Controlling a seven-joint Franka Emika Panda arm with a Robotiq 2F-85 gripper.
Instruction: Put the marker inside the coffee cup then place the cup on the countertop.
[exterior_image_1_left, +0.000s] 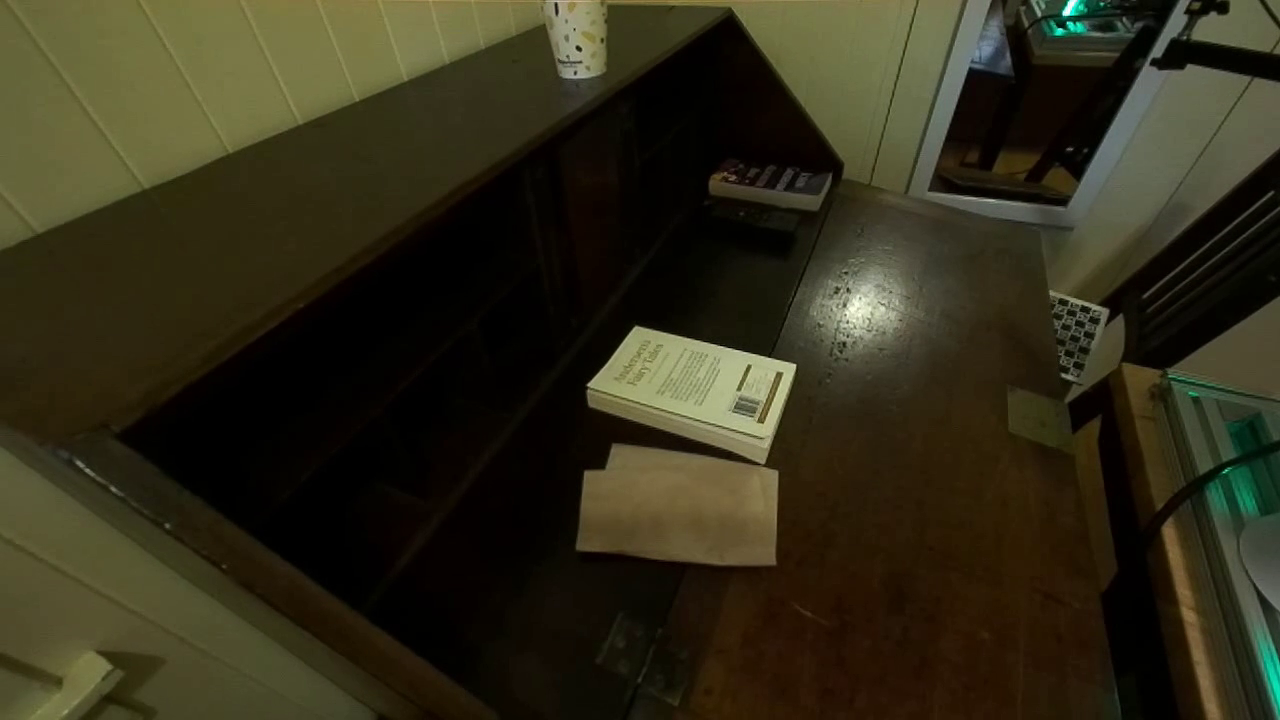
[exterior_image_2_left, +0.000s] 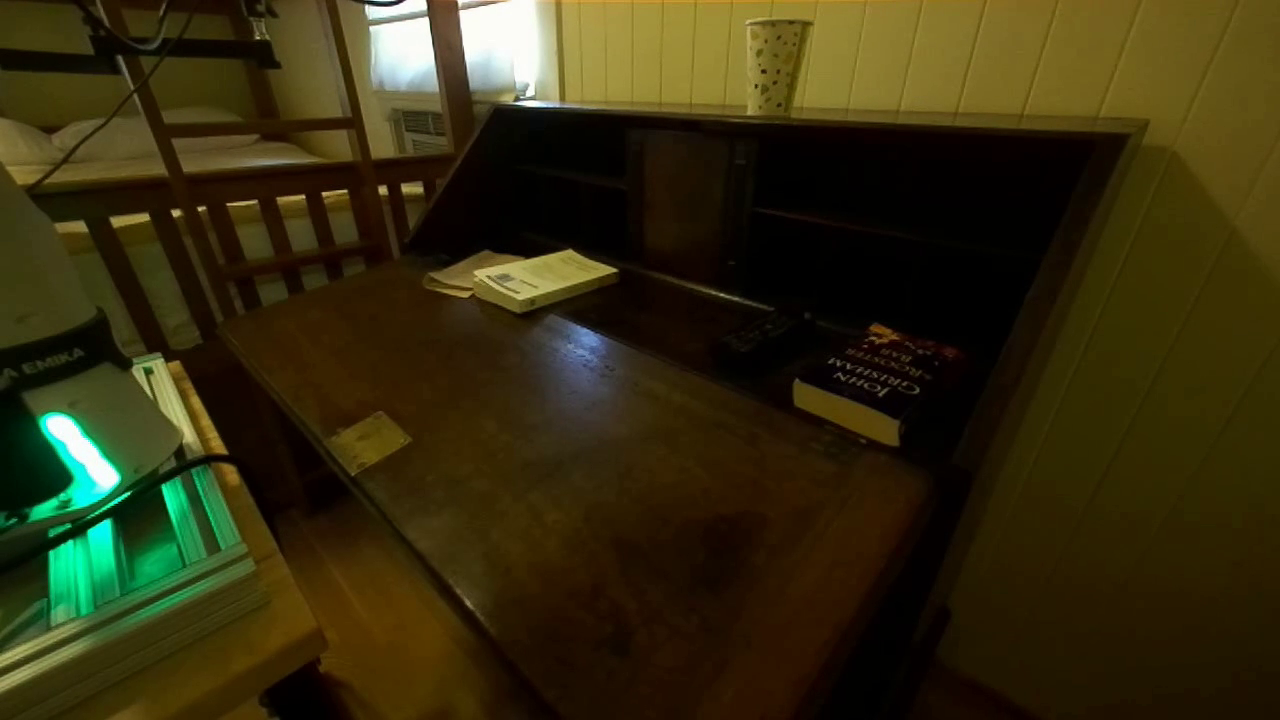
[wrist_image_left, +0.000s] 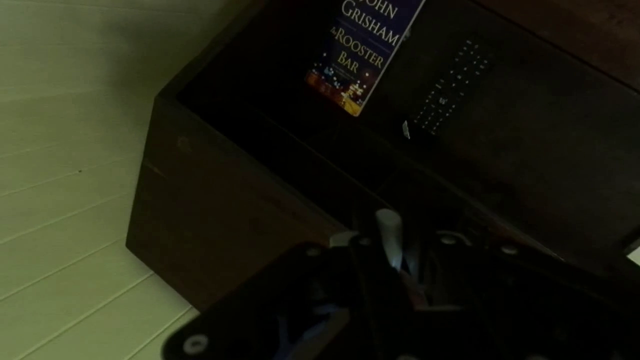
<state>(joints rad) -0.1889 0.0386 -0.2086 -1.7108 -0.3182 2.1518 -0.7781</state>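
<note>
In the wrist view the gripper (wrist_image_left: 395, 240) reaches in from six o'clock, its jaws drawn in narrow, with the marker (wrist_image_left: 389, 227) seemingly pinched between them. The marker's long axis runs nearly from twelve o'clock to six, rounded end towards twelve; whether it hangs plumb I cannot tell. A pale sliver (wrist_image_left: 343, 239) shows at about nine o'clock from it, perhaps part of the cup, but too dark to settle.

In an exterior view the coffee cup (exterior_image_1_left: 578, 42) stands upright on the ledge (exterior_image_1_left: 300, 220), between eleven and twelve o'clock, its top cut off by the frame. From it the countertop (exterior_image_1_left: 900, 520) spreads out at five o'clock, past the white book (exterior_image_1_left: 695, 385).

In an exterior view the dark book (exterior_image_2_left: 880, 395) lies at five o'clock from the cup, the countertop at seven. Neither exterior view takes in the jaws, so the cup's direction from them has to be judged: most likely below, on the ledge. The coming move seems to call for the marker end-down over the cup's mouth; held aslant, it could catch the rim and tip the cup.
</note>
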